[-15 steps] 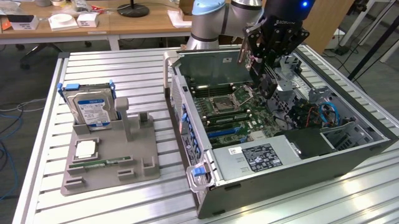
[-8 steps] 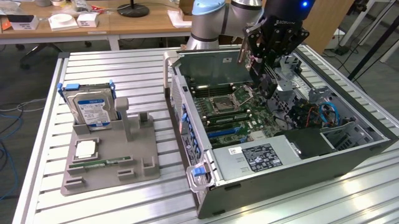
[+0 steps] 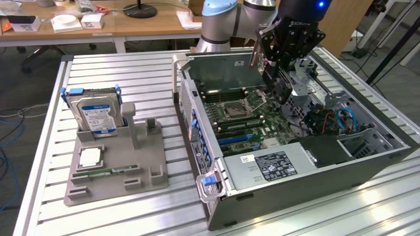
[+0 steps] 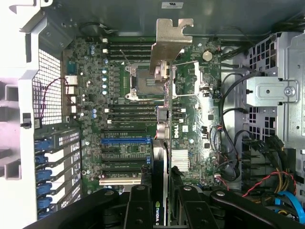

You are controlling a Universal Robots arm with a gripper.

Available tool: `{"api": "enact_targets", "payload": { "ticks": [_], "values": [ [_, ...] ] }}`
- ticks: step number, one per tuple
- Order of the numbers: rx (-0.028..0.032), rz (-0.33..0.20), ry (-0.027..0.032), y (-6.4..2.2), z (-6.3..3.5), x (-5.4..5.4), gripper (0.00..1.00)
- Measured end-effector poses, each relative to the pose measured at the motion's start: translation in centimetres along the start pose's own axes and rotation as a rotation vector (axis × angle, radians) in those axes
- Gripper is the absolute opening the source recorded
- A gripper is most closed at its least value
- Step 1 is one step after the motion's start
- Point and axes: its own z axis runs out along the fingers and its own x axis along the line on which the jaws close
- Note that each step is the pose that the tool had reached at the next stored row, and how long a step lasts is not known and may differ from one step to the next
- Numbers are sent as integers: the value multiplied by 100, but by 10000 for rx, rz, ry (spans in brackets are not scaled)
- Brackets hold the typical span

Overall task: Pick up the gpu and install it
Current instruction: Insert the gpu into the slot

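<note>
So the jaws are clamping tight on the gpu (image 4: pixel 161 181), pinching its two flat faces at the end carrying the NVIDIA logo, while its silvery bracket (image 4: pixel 169 45) is sticking out at the other end. The card is hanging edge-down inside the open computer case (image 3: pixel 315 189), over the motherboard (image 4: pixel 195 143), and in the wrist view it's running crosswise to the blue slot (image 4: pixel 126 141). Whether it's touching the board I honestly can't tell, though from the exterior view it's looking like it's floating above it. Also sitting inside the case: the CPU socket (image 4: pixel 138 81), the power supply (image 3: pixel 272 164) with its black label, and a tangle of blue cables (image 3: pixel 345 120). The case itself is lying on its side on the slatted tabletop (image 3: pixel 131 69). To the exterior view's left of the case, well apart from it, a grey holder (image 3: pixel 118 189) is carrying a hard drive (image 3: pixel 98 115) standing upright, a square chip (image 3: pixel 90 157) lying flat and a green memory stick (image 3: pixel 108 171).
</note>
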Motion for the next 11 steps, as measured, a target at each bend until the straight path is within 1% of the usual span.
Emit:
{"api": "enact_targets", "payload": {
  "ticks": [11],
  "values": [
    [-3,-144,6,0,3,0,26]
  ]
}}
